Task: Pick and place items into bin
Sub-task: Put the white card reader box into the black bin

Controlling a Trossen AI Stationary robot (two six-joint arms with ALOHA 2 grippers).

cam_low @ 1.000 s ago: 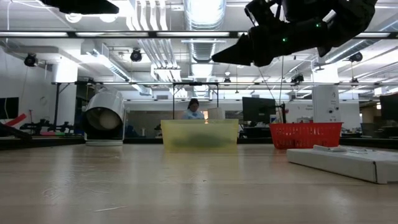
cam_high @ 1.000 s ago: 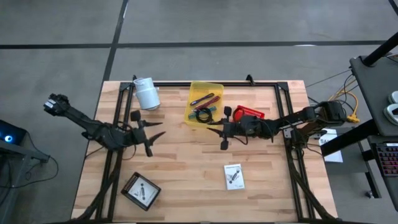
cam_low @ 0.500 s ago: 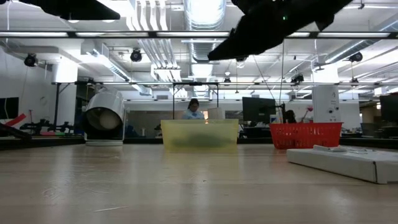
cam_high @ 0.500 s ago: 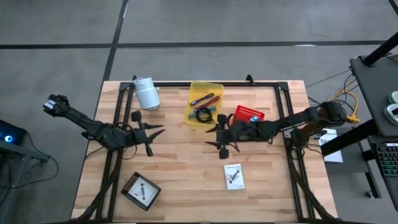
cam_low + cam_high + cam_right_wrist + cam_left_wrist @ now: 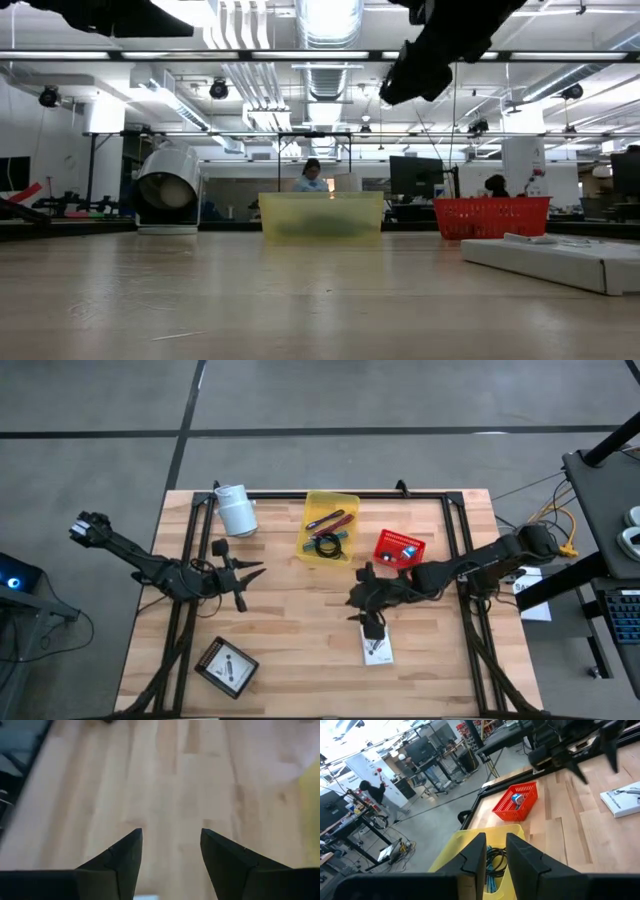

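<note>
Bright, even light falls from long ceiling strip lamps (image 5: 325, 18), which flare white in the low view. The pale wooden worktop (image 5: 290, 610) shows only soft shadows. The right wrist view is motion-blurred; the arms overhead are silhouettes.

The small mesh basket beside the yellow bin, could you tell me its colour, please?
Red basket, clearest in the high view.

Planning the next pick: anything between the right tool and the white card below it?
Nothing visible. The right tool, fingers apart, hovers right at the white card with bare table around. The yellow bin lies beyond, path clear.
</note>
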